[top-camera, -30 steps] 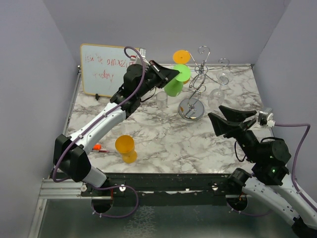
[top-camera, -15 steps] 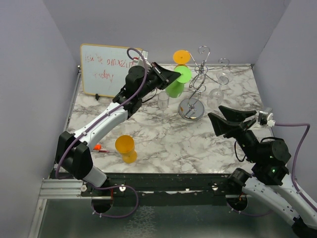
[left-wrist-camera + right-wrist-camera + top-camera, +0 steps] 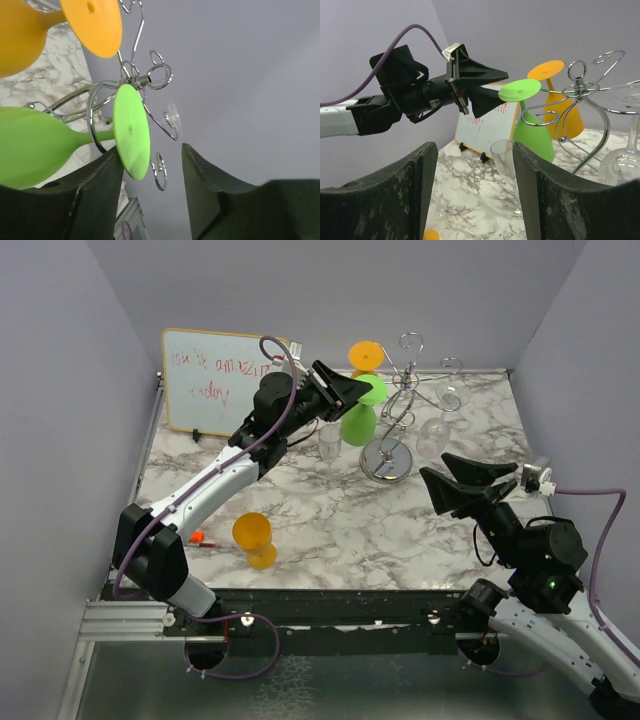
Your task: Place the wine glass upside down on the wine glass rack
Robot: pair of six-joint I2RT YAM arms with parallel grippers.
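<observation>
The green wine glass (image 3: 357, 426) hangs upside down on a curled arm of the silver wine glass rack (image 3: 388, 458), foot up, bowl down. My left gripper (image 3: 352, 389) stands open around its flat green foot (image 3: 131, 131). The foot's rim lies against one finger (image 3: 95, 185), with a wide gap to the other. In the left wrist view the wire loop circles the green stem (image 3: 102, 135). My right gripper (image 3: 455, 478) is open and holds nothing, near the table's right front, facing the rack (image 3: 580, 92) and the green glass (image 3: 533, 136).
An orange glass (image 3: 365, 353) hangs at the rack's back, clear glasses (image 3: 438, 430) on its right side. A clear flute (image 3: 329, 443) stands just left of the green bowl. Another orange glass (image 3: 252, 538) stands near the front left. A whiteboard (image 3: 215, 380) leans at the back left.
My left gripper has opened and let go of the green glass's foot. The glass has settled lower on the rack arm, its bowl now hanging down.
</observation>
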